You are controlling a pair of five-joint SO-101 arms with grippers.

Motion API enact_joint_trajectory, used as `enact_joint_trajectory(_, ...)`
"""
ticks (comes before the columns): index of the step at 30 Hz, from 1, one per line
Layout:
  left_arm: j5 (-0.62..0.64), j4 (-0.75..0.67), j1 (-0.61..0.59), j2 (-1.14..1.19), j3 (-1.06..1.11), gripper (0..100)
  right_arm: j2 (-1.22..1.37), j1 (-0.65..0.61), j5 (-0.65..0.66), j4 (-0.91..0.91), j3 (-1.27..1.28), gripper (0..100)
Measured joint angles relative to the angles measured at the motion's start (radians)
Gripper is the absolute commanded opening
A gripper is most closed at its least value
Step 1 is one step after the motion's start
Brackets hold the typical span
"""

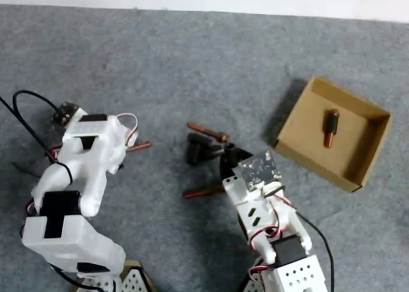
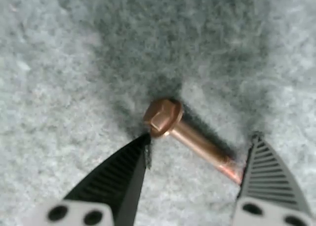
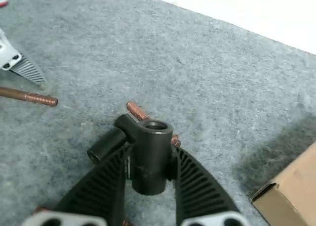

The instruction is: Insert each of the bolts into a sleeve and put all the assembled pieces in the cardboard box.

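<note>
The wrist views show the left pincer (image 2: pixel 202 137) apart astride a bolt (image 2: pixel 195 143), the right pincer (image 3: pixel 150 151) clamped on a sleeve (image 3: pixel 147 161).

Copper bolt (image 2: pixel 190 139), black sleeve (image 3: pixel 148 159), grey mat (image 1: pixel 192 62)

Left pincer (image 2: pixel 201 138) wide, right pincer (image 3: pixel 150 155) tight

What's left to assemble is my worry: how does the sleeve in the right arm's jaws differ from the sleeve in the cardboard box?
The gripped sleeve is empty, its bore open; the boxed sleeve has a copper bolt sticking out of it. The gripped sleeve is clamped in the right gripper, jaws shut on it; the boxed sleeve lies loose on the floor of the cardboard box. Both are black.
</note>
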Motion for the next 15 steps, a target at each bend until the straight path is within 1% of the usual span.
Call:
enact_joint_trajectory(3,0.002,-0.003,0.000,-0.002,0.000,0,0.000,0.000,0.000,0.000,0.000,0.5)
enact_joint_trajectory(5,0.002,-0.018,-0.003,-0.005,-0.020,3,0.000,0.000,0.000,0.000,0.000,0.5)
enact_joint_trajectory(8,0.003,-0.031,-0.017,0.006,-0.040,0,0.000,0.000,0.000,0.000,0.000,0.5)
enact_joint_trajectory(13,0.003,-0.034,-0.017,0.008,-0.041,0,0.000,0.000,0.000,0.000,0.000,0.5)
enact_joint_trajectory(15,-0.017,-0.034,-0.017,0.008,-0.041,0,0.000,0.000,0.000,0.000,0.000,0.5)
